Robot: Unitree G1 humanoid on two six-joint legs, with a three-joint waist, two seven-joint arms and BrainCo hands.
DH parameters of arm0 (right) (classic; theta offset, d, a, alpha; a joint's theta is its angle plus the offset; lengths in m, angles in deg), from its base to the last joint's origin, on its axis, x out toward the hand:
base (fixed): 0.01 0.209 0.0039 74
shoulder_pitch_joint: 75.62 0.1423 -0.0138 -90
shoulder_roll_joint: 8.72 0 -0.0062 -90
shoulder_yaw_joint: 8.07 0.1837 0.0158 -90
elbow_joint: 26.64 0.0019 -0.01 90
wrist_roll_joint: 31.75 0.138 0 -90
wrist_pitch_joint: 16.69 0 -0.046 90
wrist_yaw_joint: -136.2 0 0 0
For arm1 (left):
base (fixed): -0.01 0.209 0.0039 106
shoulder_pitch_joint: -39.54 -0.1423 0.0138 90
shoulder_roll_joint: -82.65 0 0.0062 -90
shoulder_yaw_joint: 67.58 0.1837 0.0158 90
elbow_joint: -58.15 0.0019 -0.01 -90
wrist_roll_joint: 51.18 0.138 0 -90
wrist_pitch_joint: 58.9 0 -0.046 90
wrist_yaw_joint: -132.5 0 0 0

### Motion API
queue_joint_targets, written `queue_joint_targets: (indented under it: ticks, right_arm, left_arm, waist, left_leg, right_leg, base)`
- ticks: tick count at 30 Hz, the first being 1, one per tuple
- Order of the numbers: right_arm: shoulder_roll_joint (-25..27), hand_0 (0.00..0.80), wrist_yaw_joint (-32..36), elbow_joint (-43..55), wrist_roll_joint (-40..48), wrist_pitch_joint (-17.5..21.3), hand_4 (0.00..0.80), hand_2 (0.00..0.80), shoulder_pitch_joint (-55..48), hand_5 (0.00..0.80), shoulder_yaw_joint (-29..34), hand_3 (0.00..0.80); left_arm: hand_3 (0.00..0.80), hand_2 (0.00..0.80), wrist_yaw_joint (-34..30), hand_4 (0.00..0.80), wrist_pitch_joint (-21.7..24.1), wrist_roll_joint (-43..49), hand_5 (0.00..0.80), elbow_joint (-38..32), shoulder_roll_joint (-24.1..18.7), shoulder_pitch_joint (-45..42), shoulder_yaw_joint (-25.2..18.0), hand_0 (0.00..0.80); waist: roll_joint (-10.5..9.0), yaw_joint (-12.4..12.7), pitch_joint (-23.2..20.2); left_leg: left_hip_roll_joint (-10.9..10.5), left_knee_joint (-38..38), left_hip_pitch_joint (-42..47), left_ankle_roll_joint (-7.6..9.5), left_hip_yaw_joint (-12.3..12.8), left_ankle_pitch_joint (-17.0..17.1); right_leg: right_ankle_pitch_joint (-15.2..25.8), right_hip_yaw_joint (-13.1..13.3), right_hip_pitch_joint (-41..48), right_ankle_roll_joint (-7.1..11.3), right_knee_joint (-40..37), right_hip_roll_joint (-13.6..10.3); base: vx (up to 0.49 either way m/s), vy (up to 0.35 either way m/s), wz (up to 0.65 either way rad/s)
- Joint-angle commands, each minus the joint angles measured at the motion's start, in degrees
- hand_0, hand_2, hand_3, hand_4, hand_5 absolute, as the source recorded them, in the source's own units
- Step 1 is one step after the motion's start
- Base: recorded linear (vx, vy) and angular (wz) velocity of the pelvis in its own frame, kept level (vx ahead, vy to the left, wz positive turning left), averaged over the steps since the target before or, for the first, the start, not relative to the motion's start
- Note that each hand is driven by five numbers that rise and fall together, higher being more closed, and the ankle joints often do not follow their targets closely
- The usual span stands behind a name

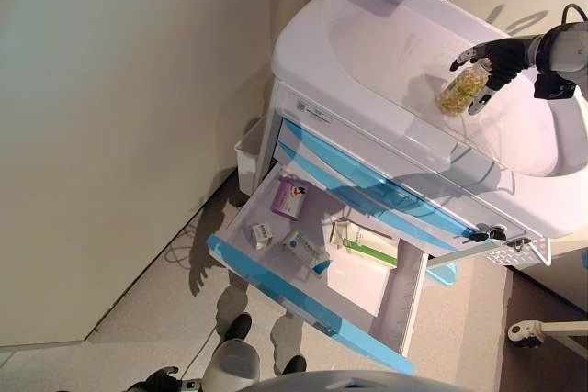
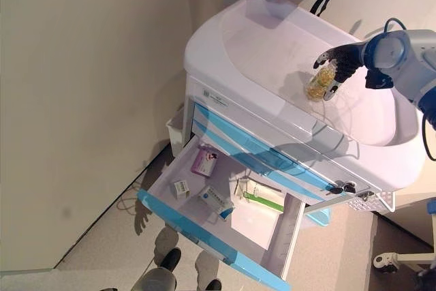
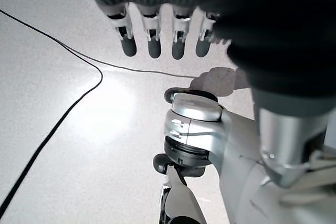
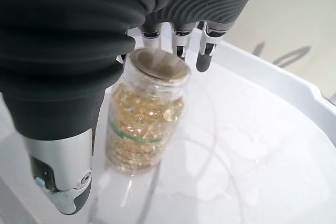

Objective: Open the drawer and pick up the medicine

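With the drawer (image 1: 303, 263) already pulled out, the right hand (image 1: 501, 57) is open around the bottle of yellow capsules (image 1: 462, 89) over the cart's white top tray (image 1: 386, 52), at about two o'clock. Its thumb and fingers are spread, so the smooth bottle could slip or tip; the left hand (image 3: 163, 35) hangs with fingers relaxed
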Motion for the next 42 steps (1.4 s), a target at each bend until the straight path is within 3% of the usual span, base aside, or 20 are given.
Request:
queue_joint_targets:
  ticks: [1,24,32,34,35,37,38,39,41,42]
  right_arm:
    - [0.78,0.0,-2.75,-2.62,1.72,0.12,0.0,0.0,3.57,0.0,2.76,0.0]
    - [1.74,0.0,-6.92,-7.39,5.34,0.44,0.0,0.0,6.18,0.0,7.0,0.0]
    - [9.17,0.0,-9.28,-5.72,19.54,1.63,0.0,0.0,7.94,0.0,10.79,0.0]
    - [13.84,0.0,-9.85,-3.56,28.78,2.82,0.0,0.0,5.23,0.0,16.55,0.0]
    - [13.94,0.0,-9.89,-3.39,28.73,2.83,0.0,0.0,4.33,0.0,17.44,0.0]
    - [16.37,0.0,-13.05,-6.57,36.1,5.0,0.0,0.0,-2.91,0.0,28.29,0.0]
    - [16.12,0.0,-14.93,-7.59,38.58,5.5,0.0,0.0,-7.03,0.0,34.36,0.0]
    - [16.13,0.0,-15.01,-7.33,38.51,5.56,0.0,0.0,-8.55,0.0,35.85,0.0]
    - [12.98,0.0,-20.24,-9.2,42.08,7.86,0.0,0.0,-16.47,0.0,47.94,0.0]
    - [12.9,0.0,-20.44,-8.7,41.89,7.89,0.0,0.0,-18.31,0.0,49.72,0.0]
  left_arm:
    - [0.0,0.0,0.27,0.0,0.64,-0.12,0.0,2.42,-0.94,-0.11,-2.64,0.0]
    - [0.0,0.0,0.77,0.0,0.74,-0.81,0.0,3.2,-0.94,-0.59,-3.24,0.0]
    - [0.0,0.0,0.52,0.0,1.55,-1.3,0.0,2.87,-0.44,-1.53,-3.61,0.0]
    - [0.0,0.0,0.18,0.0,2.22,-1.36,0.0,2.14,0.12,-2.28,-3.82,0.0]
    - [0.0,0.0,0.18,0.0,2.22,-1.36,0.0,2.12,-0.11,-2.32,-3.8,0.0]
    - [0.0,0.0,0.43,0.0,3.05,-0.9,0.0,1.3,0.86,-2.73,-3.63,0.0]
    - [0.0,0.0,0.81,0.0,3.15,-0.53,0.0,1.12,0.89,-2.77,-3.37,0.0]
    - [0.0,0.0,0.82,0.0,3.15,-0.51,0.0,1.12,0.56,-2.81,-3.36,0.0]
    - [0.0,0.0,2.11,0.0,3.24,0.42,0.0,0.69,1.06,-2.88,-3.03,0.0]
    - [0.0,0.0,2.13,0.0,3.23,0.45,0.0,0.68,0.69,-2.91,-2.99,0.0]
  waist:
    - [-1.74,0.12,-0.4]
    - [-1.59,-1.17,-1.26]
    - [-0.66,-3.66,-2.45]
    - [0.69,-5.13,-3.01]
    - [0.47,-5.04,-3.01]
    - [2.96,-6.3,-3.01]
    - [3.61,-6.92,-3.12]
    - [3.3,-6.79,-3.13]
    - [5.89,-8.11,-2.66]
    - [5.54,-7.89,-2.66]
  left_leg:
    - [-1.06,0.1,1.99,-0.39,1.53,-2.51]
    - [-0.75,-0.32,3.04,-0.28,2.65,-2.87]
    - [-0.54,-0.08,4.49,-0.04,4.45,-3.85]
    - [-0.5,0.03,5.15,0.23,5.65,-4.41]
    - [-0.49,0.03,5.19,0.23,5.69,-4.43]
    - [-0.47,-0.01,6.16,0.63,6.88,-5.06]
    - [-0.59,0.0,5.99,0.84,7.35,-4.92]
    - [-0.56,0.0,6.03,0.84,7.41,-4.96]
    - [-0.66,0.0,6.65,1.62,9.23,-5.38]
    - [-0.62,0.01,6.71,1.63,9.35,-5.44]
  right_leg:
    - [2.75,0.89,-2.27,3.22,5.15,-1.18]
    - [3.05,2.07,-1.91,3.4,5.13,-1.14]
    - [3.2,3.7,-1.31,3.72,5.47,-1.33]
    - [3.22,5.01,-1.26,3.98,5.71,-1.4]
    - [3.21,5.05,-1.25,3.98,5.72,-1.39]
    - [2.92,6.32,-1.05,4.16,6.17,-1.52]
    - [3.03,6.8,-1.47,4.33,6.28,-1.72]
    - [3.01,6.87,-1.47,4.32,6.32,-1.7]
    - [3.05,8.77,-2.24,4.64,7.06,-1.95]
    - [3.04,8.9,-2.26,4.65,7.13,-1.91]
  base:
    - [0.0,0.0,0.0]
    - [-0.001,-0.001,-0.02]
    - [-0.004,0.016,-0.1]
    - [-0.002,0.033,-0.22]
    - [-0.008,0.042,-0.33]
    - [-0.025,0.059,-0.43]
    - [-0.032,0.047,-0.32]
    - [-0.06,0.07,-0.17]
    - [-0.043,0.081,-0.19]
    - [-0.017,0.055,-0.45]
